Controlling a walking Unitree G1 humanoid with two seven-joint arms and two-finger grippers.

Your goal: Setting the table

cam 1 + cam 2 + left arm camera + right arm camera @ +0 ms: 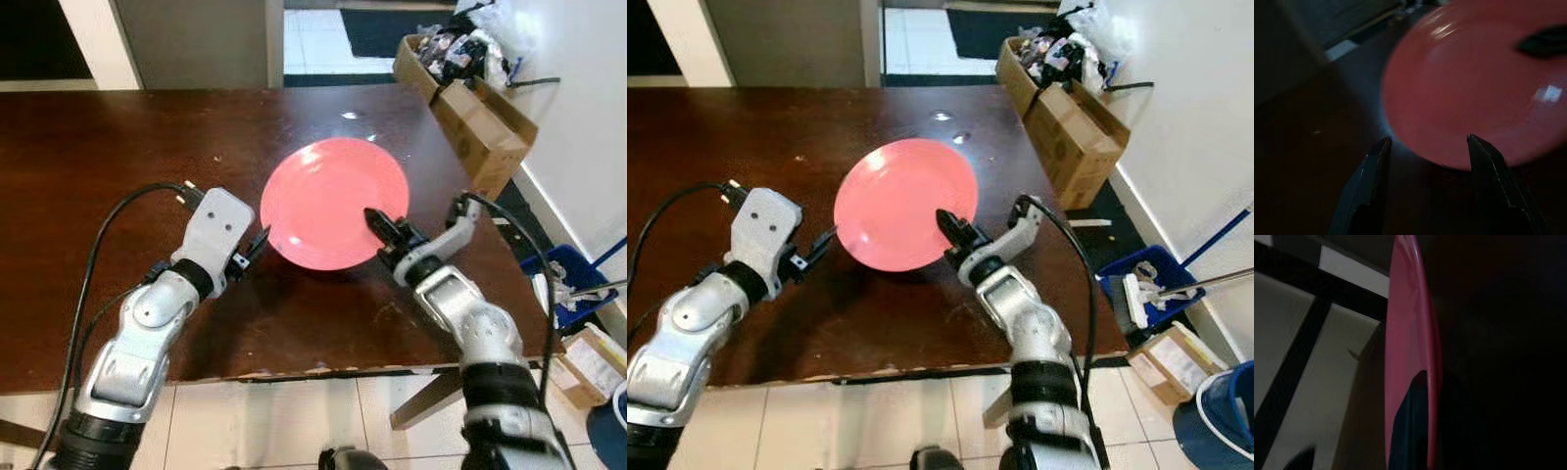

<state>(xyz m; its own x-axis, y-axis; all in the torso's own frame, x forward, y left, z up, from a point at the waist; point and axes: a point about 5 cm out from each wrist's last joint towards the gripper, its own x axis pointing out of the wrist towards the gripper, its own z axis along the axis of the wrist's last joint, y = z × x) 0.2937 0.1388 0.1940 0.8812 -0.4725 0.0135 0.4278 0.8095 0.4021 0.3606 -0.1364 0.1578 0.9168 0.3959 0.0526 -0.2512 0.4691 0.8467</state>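
A round pink plate [333, 201] is held above the dark brown table [98, 147], right of its middle, with a shadow under its near rim. My right gripper [377, 223] is shut on the plate's near right rim. In the right wrist view one black finger [1410, 421] lies over the plate's top face [1410, 333]; the other is hidden beneath. My left gripper [257, 243] stands open just off the plate's left rim, not touching it. The left wrist view shows its two fingers [1374, 166] spread apart with the plate [1474, 88] right ahead.
An open cardboard box [470, 108] full of bags stands on the floor past the table's right edge. A blue bin [563, 284] and a small box [593, 362] sit lower right. The table's front edge [294, 374] runs below my arms. Tiled floor lies beyond.
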